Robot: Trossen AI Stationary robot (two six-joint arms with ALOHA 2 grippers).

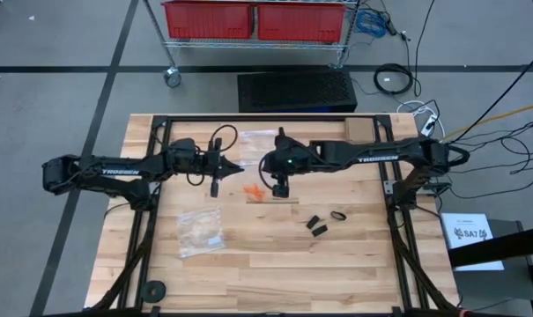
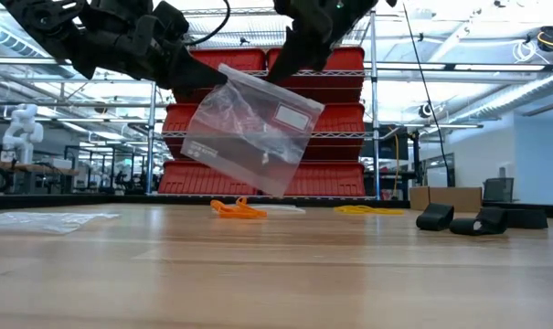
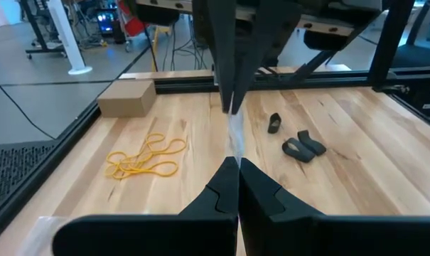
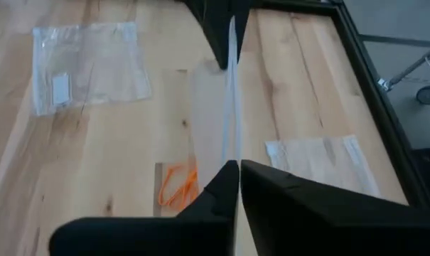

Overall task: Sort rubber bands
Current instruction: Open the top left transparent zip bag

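Note:
A clear plastic zip bag point(image 2: 253, 128) hangs tilted in the air between my two grippers, both shut on it. My left gripper point(image 1: 238, 166) is at its left side and my right gripper point(image 1: 264, 165) at its upper right. On the table below lie orange rubber bands point(image 1: 257, 191). Black rubber bands point(image 1: 323, 222) lie nearer the right, and pale yellow ones point(image 3: 143, 160) lie farther back. The wrist views show the bag edge-on as a thin strip point(image 4: 231, 107). My left gripper pinches the bag's edge point(image 3: 236, 151) between its two shut fingers, coming roughly level from the table's left. The bag is lifted clear of the table. My right gripper pinches the bag's upper edge point(image 4: 232, 153) between its two fingers, slanting down from the table's right. The bag hangs below it, tilted.
A second clear bag point(image 1: 200, 231) lies flat at the near left of the table and another point(image 1: 257, 136) near the far edge. A small cardboard box point(image 3: 126, 96) sits at the far right. Red bins point(image 2: 258, 174) stand on a rack beyond the table.

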